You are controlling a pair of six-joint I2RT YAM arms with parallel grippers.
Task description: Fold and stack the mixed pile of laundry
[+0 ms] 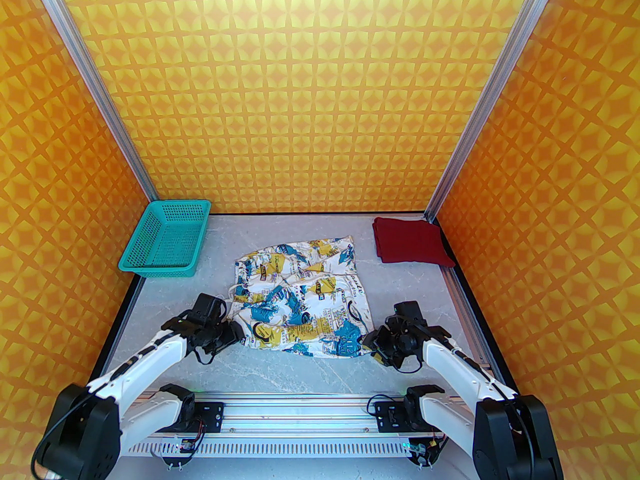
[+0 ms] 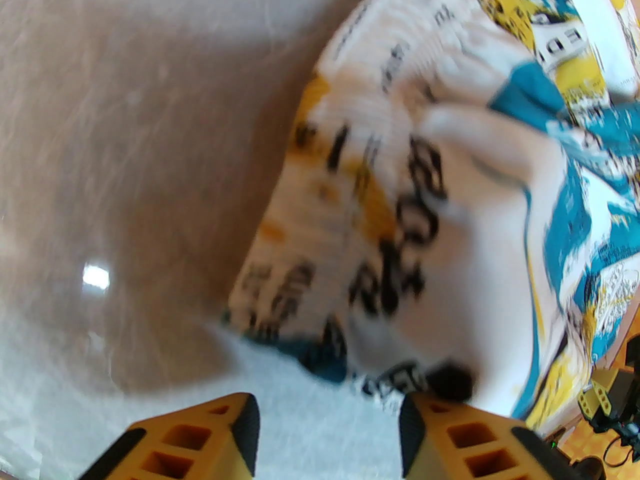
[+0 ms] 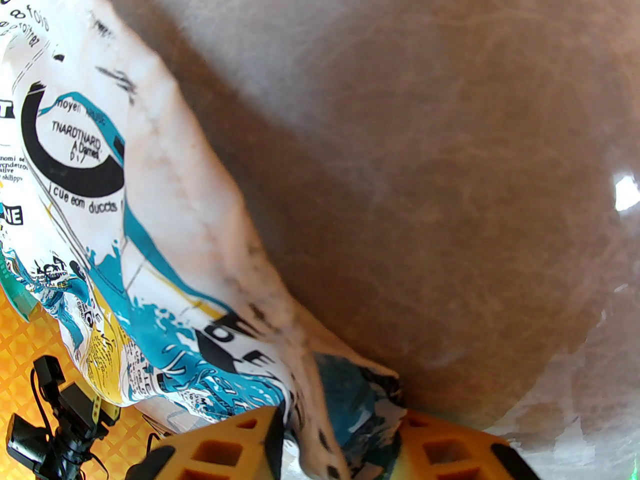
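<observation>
White cloth printed in blue, yellow and black, the printed garment (image 1: 300, 298) lies spread and rumpled across the middle of the table (image 1: 300, 373). Its near hem slants down toward the near right corner.

My right gripper (image 1: 371, 342) is low at the right end of that hem. Its wrist camera shows a bunched corner of the printed fabric filling the gap between my yellow fingers (image 3: 235, 448), so these jaws are clamped on the garment. From there the cloth rises away to the left, with its shadow on the grey surface beside it.

My left gripper (image 1: 237, 332) sits at the near left corner of the same garment. Its wrist camera is blurred, but the jaws stand well apart with bare table showing between the black pads (image 2: 250, 433). The cloth's edge lies just at the tip of the right-hand finger and is not pinched.

The dark red T-shirt (image 1: 410, 240) rests folded into a flat rectangle in the far right corner. It is close to the printed garment but does not touch it. A teal basket (image 1: 165, 243) stands upright in the far left corner, well apart from both arms.
</observation>
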